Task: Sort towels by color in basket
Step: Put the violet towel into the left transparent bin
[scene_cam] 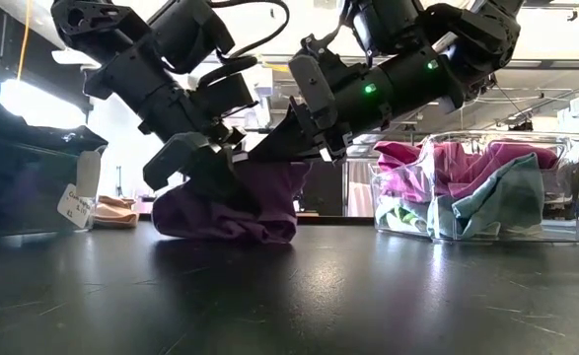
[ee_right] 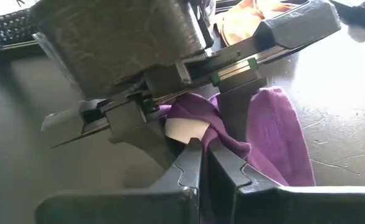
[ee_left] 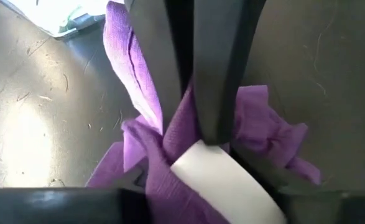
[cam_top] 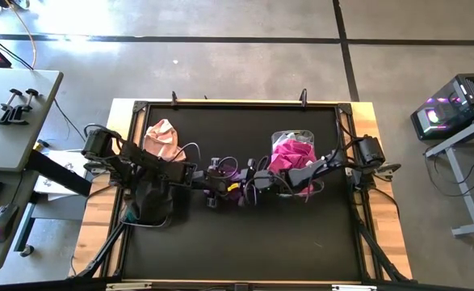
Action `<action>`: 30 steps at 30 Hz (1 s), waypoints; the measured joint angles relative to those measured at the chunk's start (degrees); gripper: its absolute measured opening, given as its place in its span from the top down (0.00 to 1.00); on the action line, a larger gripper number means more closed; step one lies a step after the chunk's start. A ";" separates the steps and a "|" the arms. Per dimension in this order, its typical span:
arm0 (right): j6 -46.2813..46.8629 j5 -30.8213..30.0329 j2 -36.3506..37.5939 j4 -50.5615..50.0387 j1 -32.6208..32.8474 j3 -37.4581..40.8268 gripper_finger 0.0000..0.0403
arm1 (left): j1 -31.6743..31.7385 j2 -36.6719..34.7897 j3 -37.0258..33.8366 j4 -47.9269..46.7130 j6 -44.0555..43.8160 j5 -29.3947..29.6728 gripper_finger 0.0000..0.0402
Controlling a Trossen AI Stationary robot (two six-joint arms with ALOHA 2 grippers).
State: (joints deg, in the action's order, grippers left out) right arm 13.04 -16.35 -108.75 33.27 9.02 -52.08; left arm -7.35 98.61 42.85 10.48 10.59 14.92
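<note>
Setting: black worktop on a wooden frame, concrete floor around it, desks at either side of the room.
Task item: purple towel, bunched in a heap at the middle of your worktop, between the two arms.
Other towels: a clear bin on the right side holds magenta, green and pale cloths; a pink cloth lies at the back left; a dark basket sits front left under your left arm.
Left jaws: left gripper is pressed down into the purple towel, its jaws part way closed with folds of cloth bunched between and around them; a firm hold is not certain yet.
Right jaws: right gripper has its jaws pinched shut on a ridge of the same purple towel, right beside the left fingers.
Risk one: both arms grip one cloth, so if you pull them apart it may stretch, slip free or drag.
Risk two: the two sets of fingers nearly touch; any sideways move could knock them together.
Risk three: the left jaws may catch only a loose fold and drop the towel when lifting.
</note>
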 joint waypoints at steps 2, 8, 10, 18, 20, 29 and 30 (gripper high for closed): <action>0.01 0.01 0.00 -0.01 0.02 -0.01 0.98 | -0.02 0.00 0.00 0.00 -0.02 0.00 0.74; 0.28 -2.50 0.01 -0.01 0.10 -0.01 0.94 | 0.02 0.00 -0.02 -0.09 -0.11 -1.42 0.87; 0.35 -3.25 0.20 0.24 0.09 -0.09 0.91 | 0.00 0.07 -0.13 -0.60 -0.09 -1.64 0.90; 0.69 -3.28 0.24 -0.05 0.04 -0.17 0.77 | 0.00 0.07 -0.13 -0.29 -0.04 -1.86 0.92; -0.39 -2.87 0.26 -0.34 0.21 -0.15 0.74 | 0.00 0.07 -0.13 -0.58 -0.07 -1.84 0.92; -2.08 -6.39 10.16 -9.16 3.40 -0.08 0.71 | -0.71 0.07 -0.11 -1.20 0.00 -1.36 0.92; -2.97 -8.09 11.24 -10.21 4.03 -0.08 0.71 | -0.88 0.05 -0.11 -1.24 0.04 -0.60 0.92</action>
State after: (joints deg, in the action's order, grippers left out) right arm 10.06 -24.44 -97.51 23.06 13.05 -52.16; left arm -8.24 98.65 42.74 9.24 10.63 14.32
